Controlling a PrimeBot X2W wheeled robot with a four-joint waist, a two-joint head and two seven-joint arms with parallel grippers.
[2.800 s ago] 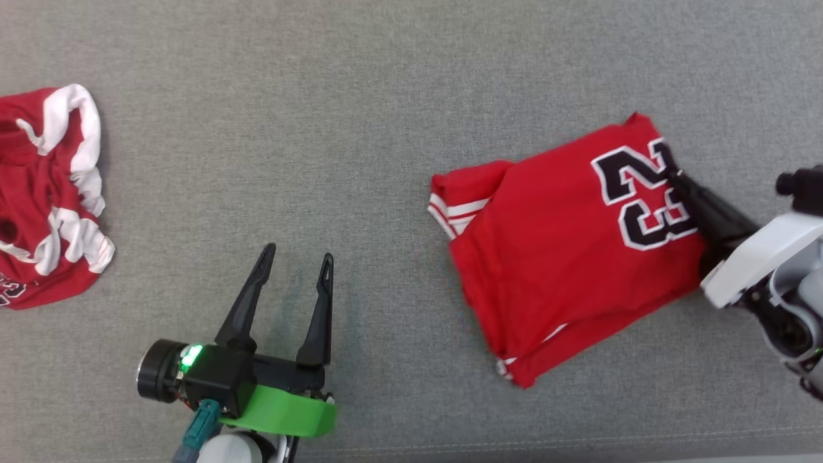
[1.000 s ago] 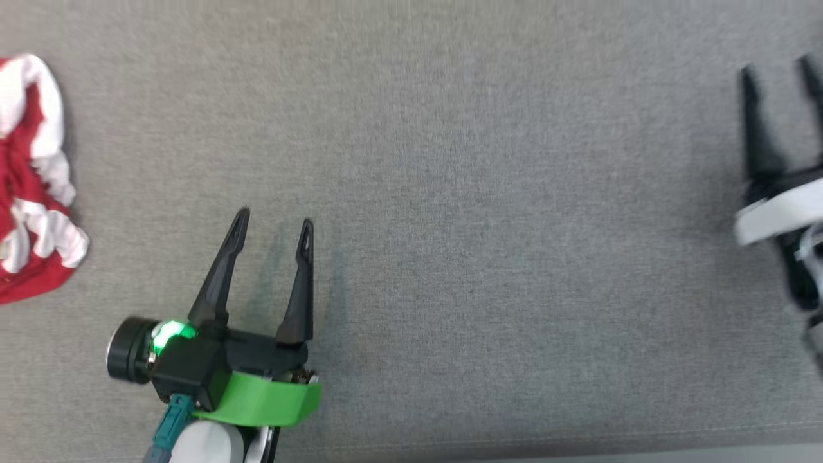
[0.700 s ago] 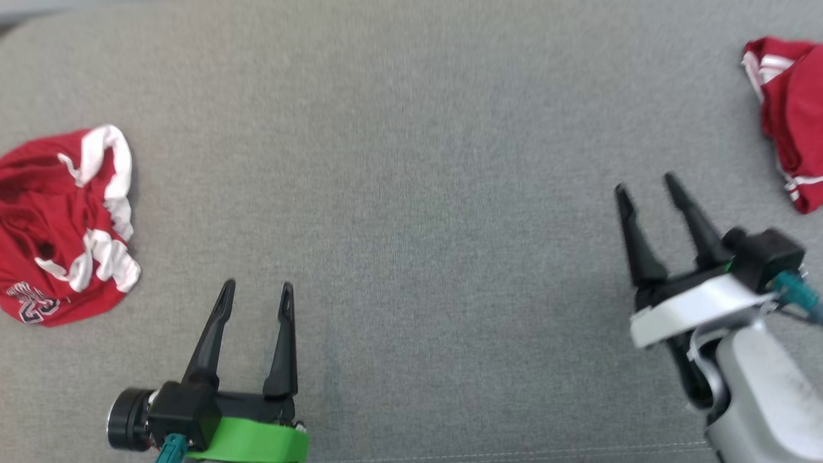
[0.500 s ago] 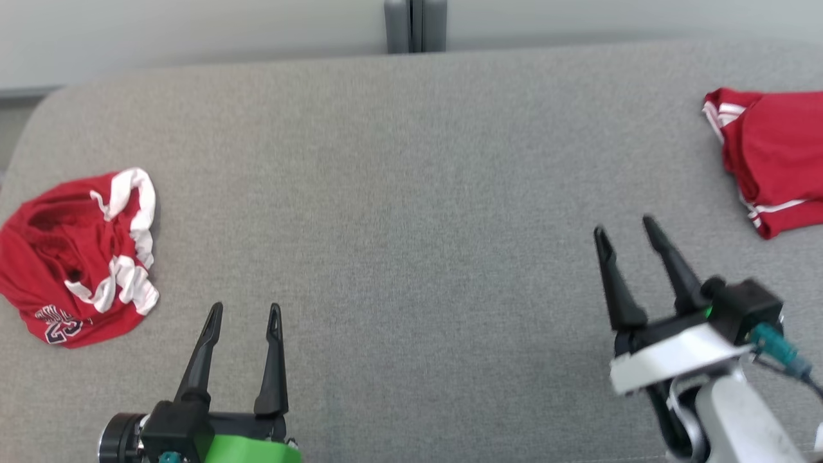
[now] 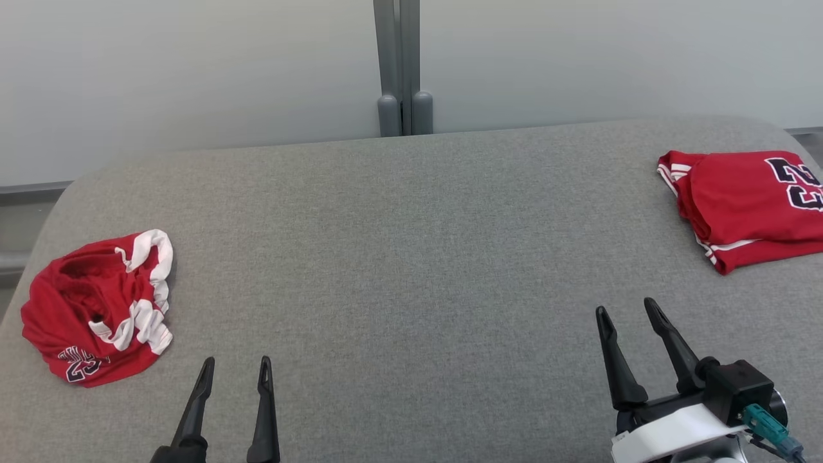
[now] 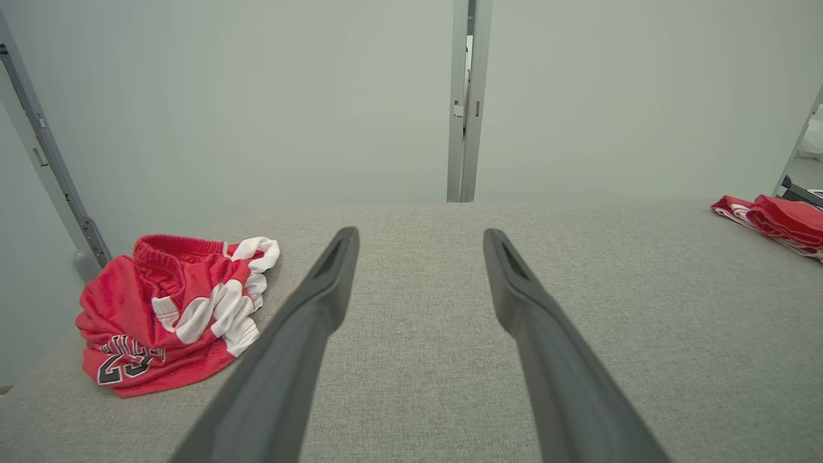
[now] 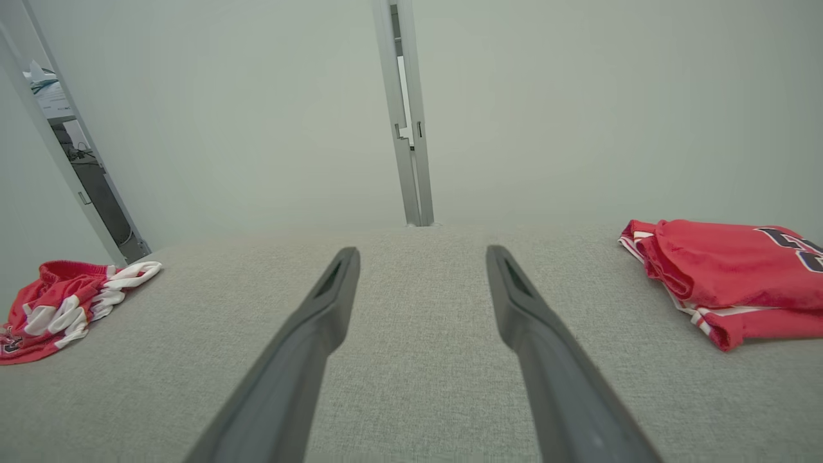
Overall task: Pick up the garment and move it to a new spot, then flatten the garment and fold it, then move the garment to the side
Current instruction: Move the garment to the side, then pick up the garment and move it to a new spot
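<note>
left gripper [image 5: 236, 363] at 7 o'clock and right gripper [image 5: 625, 307] at 5 o'clock hang spread and empty over the grey cushion [image 5: 411, 257]; the folded jersey [image 5: 746, 199] lies at 2 o'clock, seemingly parked aside as finished, well apart from the crumpled red garment [image 5: 96, 308] at 9 o'clock

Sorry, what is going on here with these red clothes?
A two-armed robot is handling clothes on a grey padded surface. A folded red jersey lies at its right, touched by neither gripper. A crumpled red garment lies at its left. The left gripper and right gripper are open and hold nothing.
</note>
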